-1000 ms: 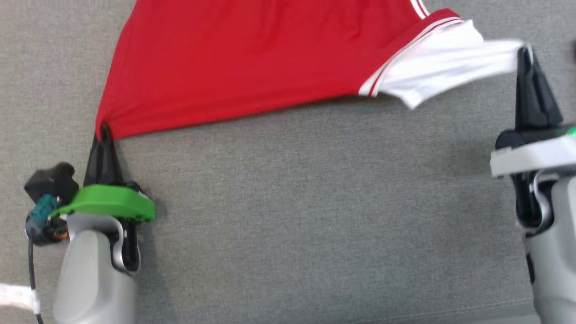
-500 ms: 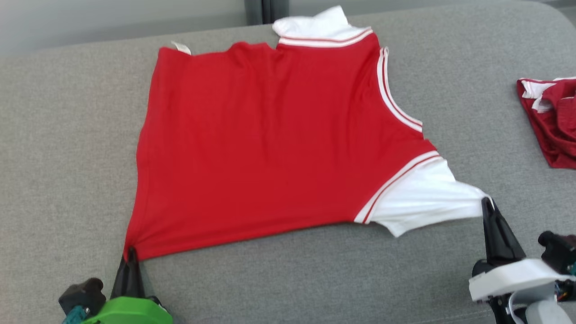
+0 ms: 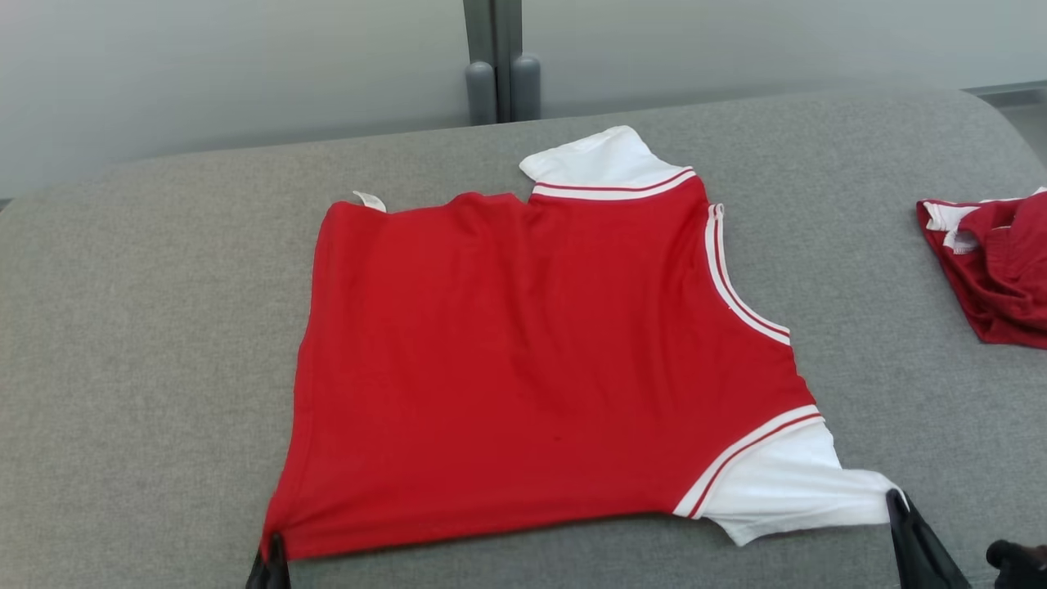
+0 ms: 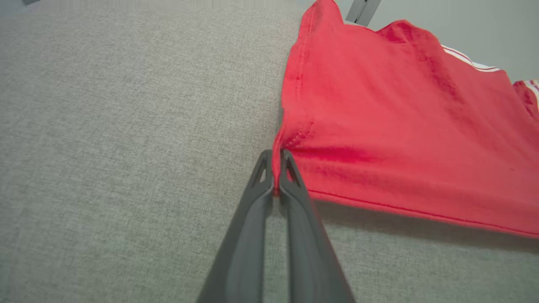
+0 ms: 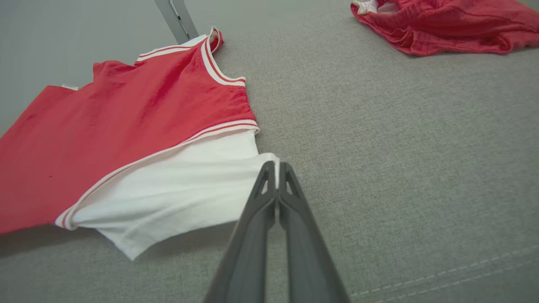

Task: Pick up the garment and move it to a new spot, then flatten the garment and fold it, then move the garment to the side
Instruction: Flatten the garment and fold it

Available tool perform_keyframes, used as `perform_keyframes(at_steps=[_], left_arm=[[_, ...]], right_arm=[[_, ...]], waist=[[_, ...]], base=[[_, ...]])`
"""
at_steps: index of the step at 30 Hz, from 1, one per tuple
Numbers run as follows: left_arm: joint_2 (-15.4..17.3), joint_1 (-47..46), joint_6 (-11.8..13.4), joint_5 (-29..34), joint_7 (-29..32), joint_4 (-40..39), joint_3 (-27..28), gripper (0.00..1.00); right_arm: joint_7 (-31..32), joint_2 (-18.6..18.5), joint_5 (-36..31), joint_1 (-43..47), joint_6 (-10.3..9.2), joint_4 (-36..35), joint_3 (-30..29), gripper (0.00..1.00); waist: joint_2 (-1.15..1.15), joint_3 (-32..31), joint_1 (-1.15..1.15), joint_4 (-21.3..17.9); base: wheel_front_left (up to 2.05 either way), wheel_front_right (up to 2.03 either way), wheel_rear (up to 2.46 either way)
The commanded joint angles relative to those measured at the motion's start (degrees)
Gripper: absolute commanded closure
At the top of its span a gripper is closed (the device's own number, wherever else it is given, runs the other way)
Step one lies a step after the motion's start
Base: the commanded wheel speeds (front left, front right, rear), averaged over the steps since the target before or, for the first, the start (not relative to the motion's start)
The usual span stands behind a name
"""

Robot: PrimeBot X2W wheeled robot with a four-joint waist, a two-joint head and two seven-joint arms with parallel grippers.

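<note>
- A red shirt [image 3: 523, 368] lies spread flat on a grey couch [image 3: 147, 327], reaching away from both grippers.
- The left gripper [image 4: 276, 155] is pinched on its near hem corner.
- The right gripper [image 5: 277, 166] is pinched on the white sleeve [image 5: 177, 189] tip.
- The near edge runs left to right between them, so a fold likely carries it away, towards the far edge.

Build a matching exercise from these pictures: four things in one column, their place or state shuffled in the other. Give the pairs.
1. left claw
2. right claw
3. red shirt
4. crumpled red clothing

A. lying at the right end of the grey cushion
B. shut on the white sleeve
C. spread out across the cushion's middle
D. shut on the shirt's red bottom corner

Pairs: 1-D, 2-B, 3-C, 4-A
</note>
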Motion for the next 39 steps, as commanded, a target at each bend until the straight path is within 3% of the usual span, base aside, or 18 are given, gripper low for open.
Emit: perform_keyframes(at_steps=[1, 6, 10, 20, 27, 28, 29, 30, 39], left_arm=[[0.5, -0.9, -0.1, 0.4, 0.0, -1.1, 0.3, 1.0], [0.5, -6.5, -1.1, 2.3, 0.0, -4.7, 0.3, 1.0], [0.5, -15.0, -2.2, 4.0, 0.0, -2.8, -0.3, 1.0], [0.5, -29.0, -3.3, 5.8, 0.0, 5.9, -1.2, 1.0], [0.5, -33.3, -3.4, 5.4, 0.0, 7.9, -0.7, 0.99], [0.5, -33.7, -3.0, 4.8, 0.0, 7.7, -0.4, 0.36], [0.5, -34.0, -2.8, 5.0, 0.0, 7.1, -0.2, 0.0], [0.4, -34.0, -2.6, 4.7, 0.0, 6.8, 0.0, 0.0], [0.5, -27.8, -1.5, 2.6, 0.0, 3.5, -1.0, 0.0]], right_arm=[[-0.1, -0.3, 0.3, -1.3, -0.21, -1.0, -0.3, 1.0], [-0.1, 0.2, 0.9, -7.6, -0.18, -4.4, -0.6, 1.0], [-0.1, -0.3, 0.4, -16.9, -0.17, -4.2, 0.4, 1.0], [-0.1, -1.2, -3.0, -33.9, -0.17, 3.9, 1.2, 1.0], [-0.1, -0.4, -5.4, -39.5, -0.17, 7.8, -0.3, 1.0], [-0.1, -0.2, -5.7, -39.9, -0.17, 7.9, -0.9, 0.79], [-0.1, 0.0, -6.1, -40.2, -0.17, 7.6, -1.6, 0.22], [-0.1, 0.2, -6.8, -40.3, -0.17, 7.1, -2.1, 0.0], [-0.1, 1.9, -9.4, -33.3, -0.16, 2.3, -4.6, 0.0]], waist=[[0.0, 1.0, 0.0, 0.3], [0.0, 3.9, 0.0, 0.6], [0.0, 7.9, 0.0, 1.3], [0.0, 14.9, 0.0, 2.1], [0.0, 18.1, 0.0, 2.5], [0.0, 18.4, 0.0, 2.5], [0.0, 18.7, 0.0, 2.6], [0.0, 18.9, 0.0, 2.6], [0.0, 18.0, 0.0, 2.3]], base=[[0.0, 0.0, 0.0], [0.0, 0.0, 0.0], [0.0, 0.0, 0.0], [0.0, 0.0, 0.0], [0.0, 0.0, 0.0], [0.0, 0.0, 0.0], [0.0, 0.0, 0.0], [0.0, 0.0, 0.0], [0.0, 0.0, 0.0]])
